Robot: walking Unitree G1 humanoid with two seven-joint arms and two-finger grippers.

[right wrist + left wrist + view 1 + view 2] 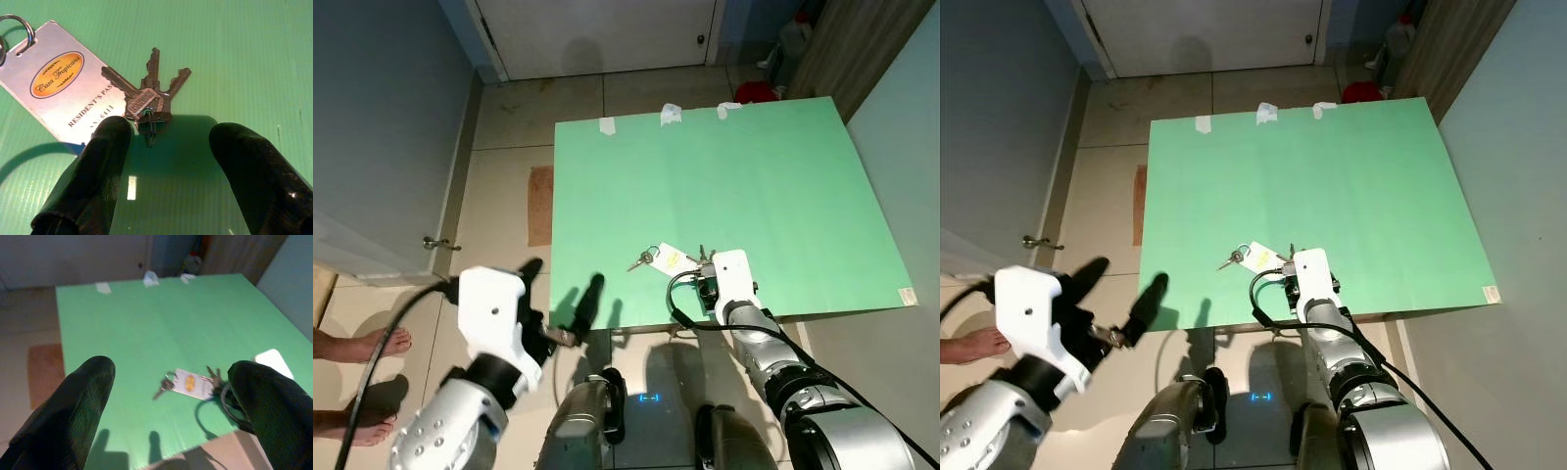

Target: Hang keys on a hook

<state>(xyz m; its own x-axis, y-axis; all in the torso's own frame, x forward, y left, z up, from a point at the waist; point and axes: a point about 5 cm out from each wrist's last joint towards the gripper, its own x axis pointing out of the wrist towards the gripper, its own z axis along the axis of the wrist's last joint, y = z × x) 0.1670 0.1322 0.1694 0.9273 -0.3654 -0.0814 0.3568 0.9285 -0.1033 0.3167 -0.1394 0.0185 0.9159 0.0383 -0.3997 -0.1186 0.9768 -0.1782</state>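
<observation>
A bunch of keys (149,95) on a ring with a white "Casa Tropicana" tag (54,90) lies flat near the front edge of the green board (754,176). In the left eye view the tag (671,258) lies just left of my right wrist. My right gripper (168,142) is open and low over the board, one finger on either side of the key heads, not touching them. My left gripper (562,284) is open and holds nothing. It hovers off the board's front left corner, pointing toward the keys.
Crumpled tape bits (671,115) mark the board's far edge. A white door (597,29) stands beyond, with a red object (759,91) at the far right. A person's bare feet (372,345) rest on the tiled floor at the left, near a door handle (438,244).
</observation>
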